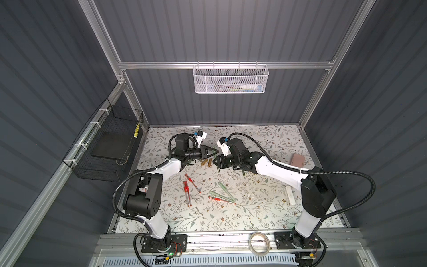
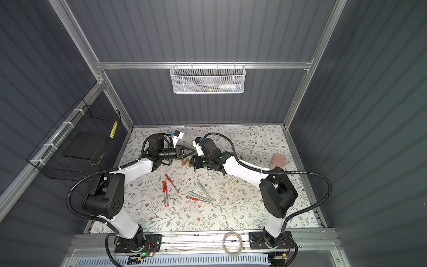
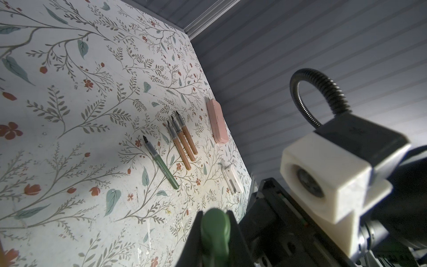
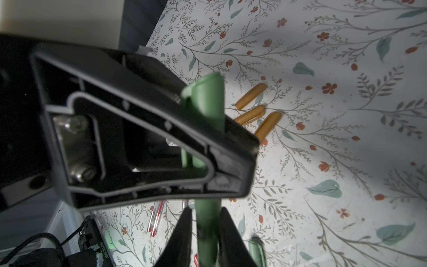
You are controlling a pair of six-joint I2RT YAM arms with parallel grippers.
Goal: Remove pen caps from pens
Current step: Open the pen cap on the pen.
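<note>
In the right wrist view we lose the middle of the green pen behind the left finger, and its lower end runs off the edge. In the left wrist view its cap is a blur, cut by the edge. In both top views, well beyond the pen, what lies in the white basket is too small for us to tell.
</note>
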